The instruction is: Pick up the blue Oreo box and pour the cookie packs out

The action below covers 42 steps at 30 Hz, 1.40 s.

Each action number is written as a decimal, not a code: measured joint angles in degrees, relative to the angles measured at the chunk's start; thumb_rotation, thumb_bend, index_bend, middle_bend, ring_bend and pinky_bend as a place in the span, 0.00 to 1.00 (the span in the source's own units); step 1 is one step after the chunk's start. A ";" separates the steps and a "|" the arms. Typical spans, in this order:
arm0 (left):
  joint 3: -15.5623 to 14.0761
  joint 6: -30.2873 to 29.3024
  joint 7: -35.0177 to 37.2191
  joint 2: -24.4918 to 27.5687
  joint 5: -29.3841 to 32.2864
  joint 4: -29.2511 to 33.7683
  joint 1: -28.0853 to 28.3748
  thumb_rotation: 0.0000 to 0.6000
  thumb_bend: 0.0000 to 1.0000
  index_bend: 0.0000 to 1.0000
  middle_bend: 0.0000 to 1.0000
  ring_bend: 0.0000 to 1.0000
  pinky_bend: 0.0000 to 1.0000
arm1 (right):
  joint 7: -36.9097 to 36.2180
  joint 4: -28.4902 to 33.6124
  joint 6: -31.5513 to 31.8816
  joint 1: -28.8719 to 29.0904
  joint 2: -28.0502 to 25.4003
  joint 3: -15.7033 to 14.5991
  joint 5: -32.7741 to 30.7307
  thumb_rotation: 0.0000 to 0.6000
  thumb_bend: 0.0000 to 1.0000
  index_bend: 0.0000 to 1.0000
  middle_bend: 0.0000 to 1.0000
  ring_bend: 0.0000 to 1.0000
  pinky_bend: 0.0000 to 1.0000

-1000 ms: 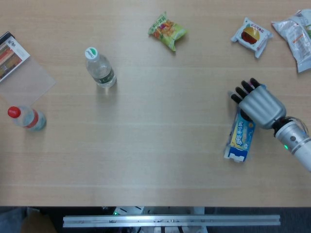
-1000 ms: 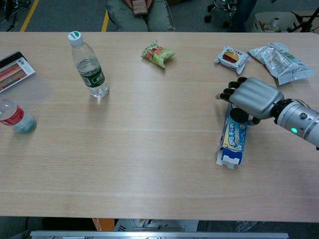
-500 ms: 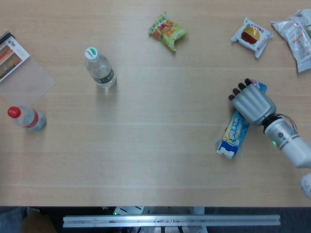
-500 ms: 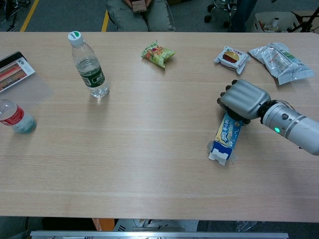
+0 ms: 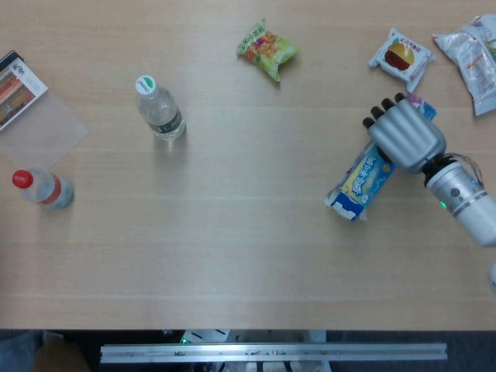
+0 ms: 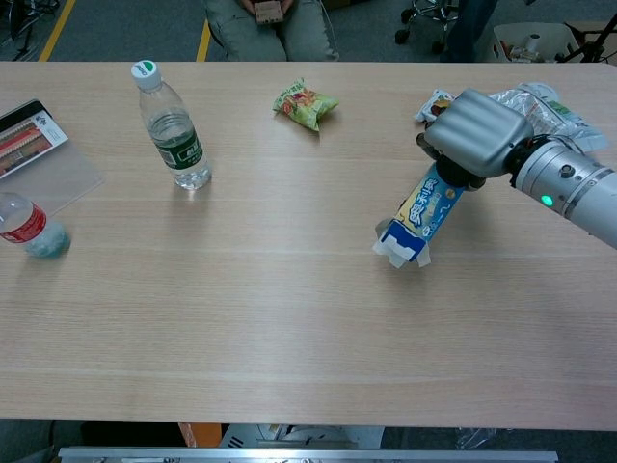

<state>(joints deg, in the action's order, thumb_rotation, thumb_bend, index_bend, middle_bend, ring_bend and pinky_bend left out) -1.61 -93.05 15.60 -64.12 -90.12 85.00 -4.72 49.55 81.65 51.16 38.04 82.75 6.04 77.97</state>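
Observation:
My right hand (image 5: 404,136) (image 6: 474,132) grips the upper end of the blue Oreo box (image 5: 358,182) (image 6: 417,219) at the right of the table. The box is lifted and tilted, its open flap end pointing down and to the left, close above the tabletop. No cookie packs show outside the box. My left hand is in neither view.
A clear water bottle with a green label (image 5: 159,109) (image 6: 171,127) stands at the left. A red-capped bottle (image 5: 43,188) stands at the far left beside a booklet (image 5: 18,87). A green snack bag (image 5: 266,49), a small burger-print pack (image 5: 401,57) and a silver bag (image 5: 470,49) lie along the far edge.
The right hand closed around the Oreo box, raised it off the table and swung its open end leftward while moving toward the far side.

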 measured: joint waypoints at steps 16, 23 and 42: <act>0.00 0.27 1.14 -0.85 0.10 -1.43 0.02 1.00 0.26 0.16 0.13 0.10 0.07 | 28.51 10.58 0.51 7.06 -9.05 1.95 -10.53 1.00 0.10 0.63 0.52 0.39 0.39; -0.07 0.59 1.47 -1.24 0.10 -1.93 0.10 1.00 0.26 0.16 0.13 0.10 0.07 | 35.36 12.64 2.13 10.38 -10.14 0.08 -16.93 1.00 0.10 0.62 0.52 0.37 0.37; -0.03 0.23 0.91 -0.97 -0.56 -1.13 0.28 1.00 0.26 0.16 0.13 0.10 0.07 | 32.54 13.20 7.55 11.76 -5.95 -2.94 -25.08 1.00 0.09 0.57 0.49 0.32 0.26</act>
<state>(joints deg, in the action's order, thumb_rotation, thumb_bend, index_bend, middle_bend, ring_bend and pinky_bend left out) -1.64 -92.81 16.52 -65.09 -90.69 83.87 -4.44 82.08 94.85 58.71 49.79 76.80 3.10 52.89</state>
